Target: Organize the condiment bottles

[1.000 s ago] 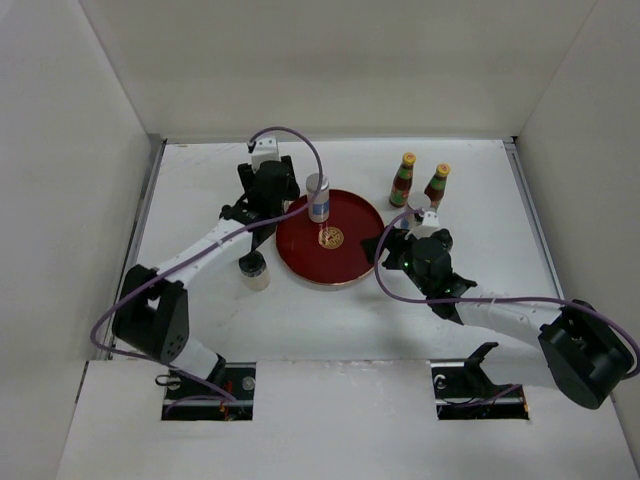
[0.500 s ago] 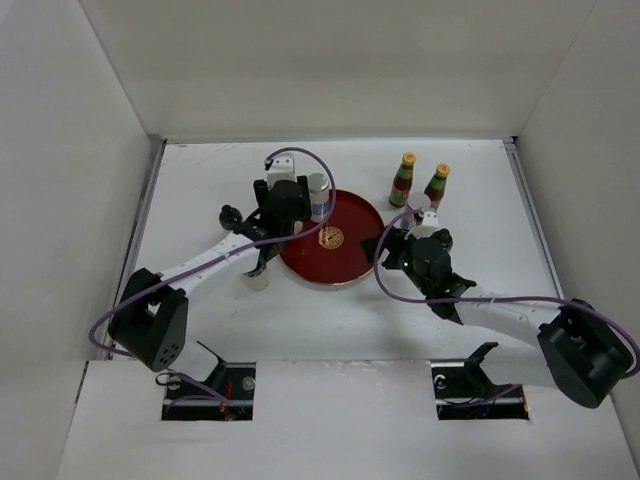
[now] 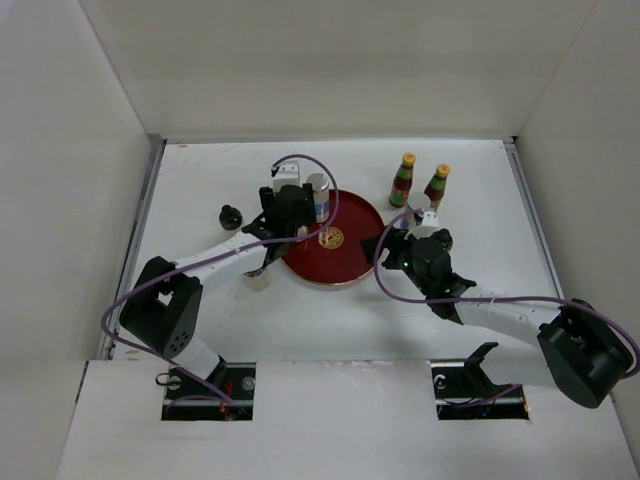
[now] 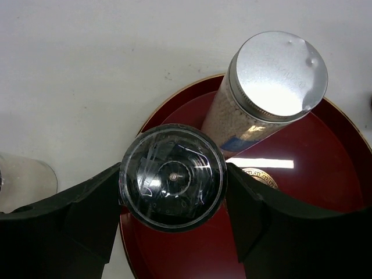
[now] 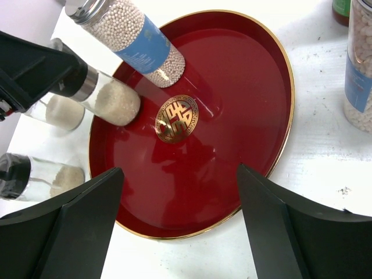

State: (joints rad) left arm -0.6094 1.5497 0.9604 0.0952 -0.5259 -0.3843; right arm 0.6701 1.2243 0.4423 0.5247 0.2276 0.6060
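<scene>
My left gripper [image 4: 172,192] is opening around a black-lidded spice jar [image 4: 172,177], tilted with its base at the left inner part of the red tray [image 4: 325,174]; the jar also shows in the right wrist view [image 5: 110,99]. A silver-lidded jar [image 3: 318,197] with a blue label stands on the tray beside it. Two red sauce bottles [image 3: 402,180] [image 3: 437,185] stand behind the tray on the right. My right gripper [image 5: 183,226] is open and empty over the tray's right rim [image 5: 285,145].
A black-lidded jar [image 3: 231,215] and another pale jar [image 3: 255,276] stand on the table left of the tray. A blue-labelled jar [image 5: 360,70] stands close to my right gripper. White walls enclose the table on three sides.
My left gripper has moved right with the black-lidded jar, from left of the tray to over its left part. The right arm has not moved.
</scene>
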